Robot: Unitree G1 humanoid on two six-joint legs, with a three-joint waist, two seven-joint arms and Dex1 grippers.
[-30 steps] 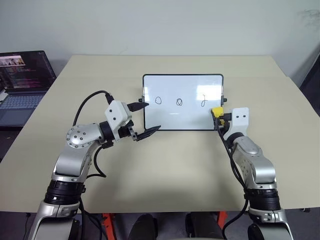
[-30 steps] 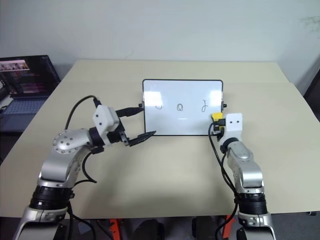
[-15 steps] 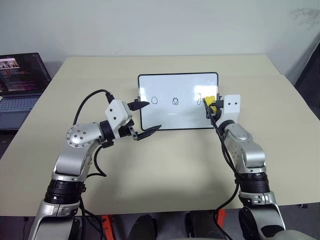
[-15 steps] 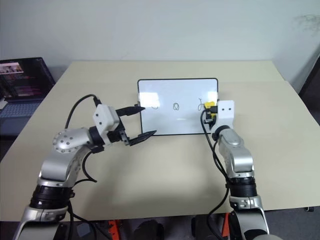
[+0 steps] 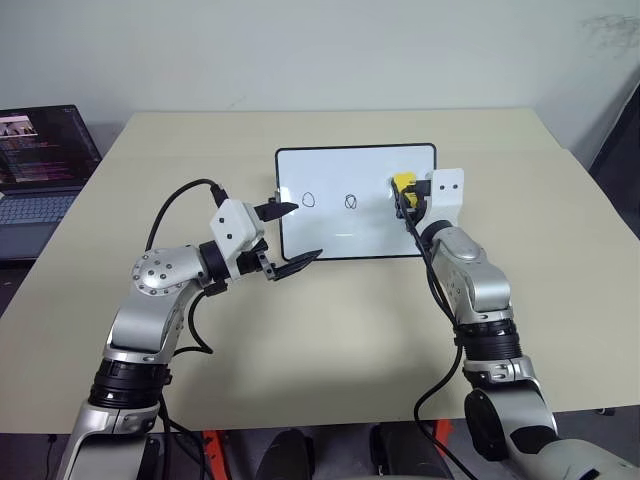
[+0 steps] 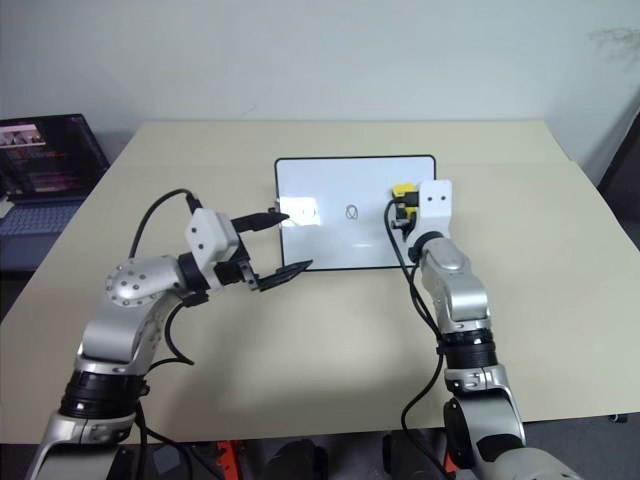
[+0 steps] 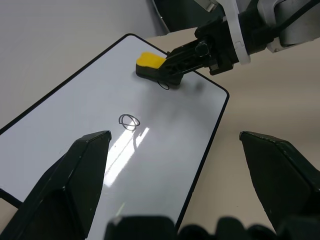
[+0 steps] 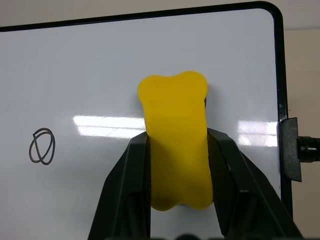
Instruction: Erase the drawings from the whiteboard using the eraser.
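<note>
Fingers of the right gripper (image 8: 176,150) squeeze the yellow eraser (image 8: 175,145) tight on the whiteboard (image 5: 340,230), right over its right-most drawing, so rub flat and press softly toward the middle oval (image 5: 351,202).

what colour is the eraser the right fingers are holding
Yellow, with a dark underside. The eraser shows best in the right wrist view.
</note>
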